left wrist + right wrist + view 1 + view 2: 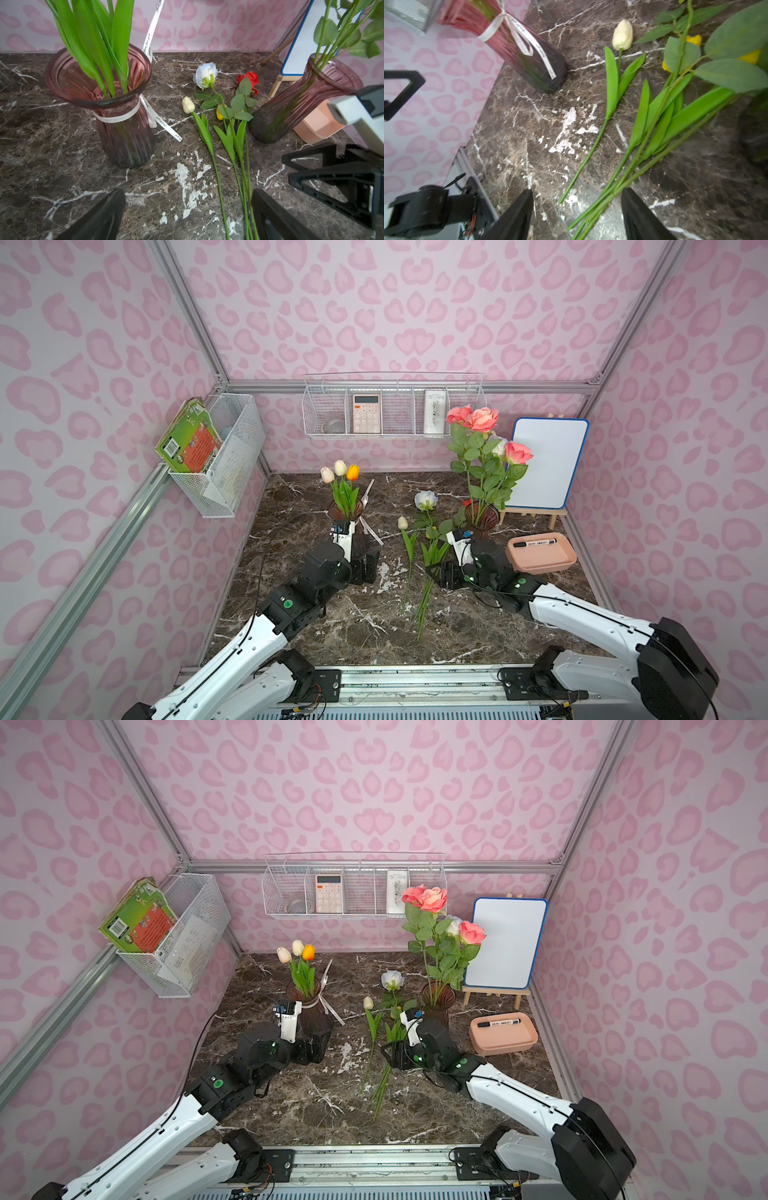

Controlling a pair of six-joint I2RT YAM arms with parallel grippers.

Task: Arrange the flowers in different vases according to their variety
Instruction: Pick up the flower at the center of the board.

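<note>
Though mostly under leaves (238, 102), yellow tulip (219, 114).

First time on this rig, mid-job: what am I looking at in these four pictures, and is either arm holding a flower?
You're seeing two robot arms. Two pictures look down from overhead; two come from wrist cameras. Tulips stand in the ribboned vase, roses in the plain vase. Loose on the marble table lie a cream tulip, white rose, yellow tulip and red rose. The left fingers, that arm's pincer tips, are open and empty near the ribboned vase. The right fingers straddle the loose stems, apart, gripping nothing yet.
</note>
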